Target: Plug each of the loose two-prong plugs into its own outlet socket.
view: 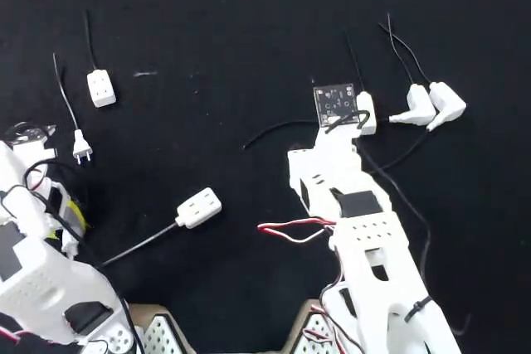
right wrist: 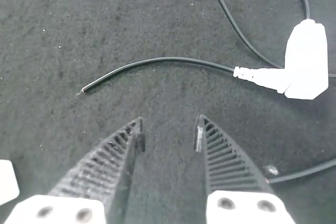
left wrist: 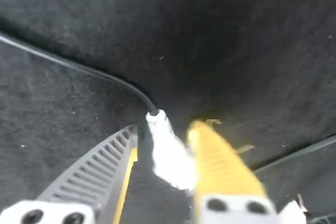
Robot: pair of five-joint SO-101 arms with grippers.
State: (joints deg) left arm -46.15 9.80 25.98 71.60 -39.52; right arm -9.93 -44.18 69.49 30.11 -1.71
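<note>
Down in the lower left of the overhead view sits the left arm. Its wrist camera shows the left claw closing, a ribbed grey finger on one side and a yellow finger on the other. A white plug lies between them. It sits hard against the yellow one with a dark gap on the grey side, so nothing is pinched. It looks like a stubby white body, too blurred for detail. A thin black cord leaves its far end and curves away over the black cloth.

The right arm reaches up the middle of the overhead frame. The right claw is spread, both dark ribbed fingers over cloth. An angled plug lies beyond the fingertips and off to one side, apart from them. It is flat and white, with a ridged collar where its black wire leaves, and the wire runs out to a loose tip.

From above, a two-prong plug lies at the left edge. A small socket sits just up-frame of it, the two not touching. A longer socket sits left of centre, its cord trailing toward the lower left. A pair of white plugs rests side by side at the upper right.
</note>
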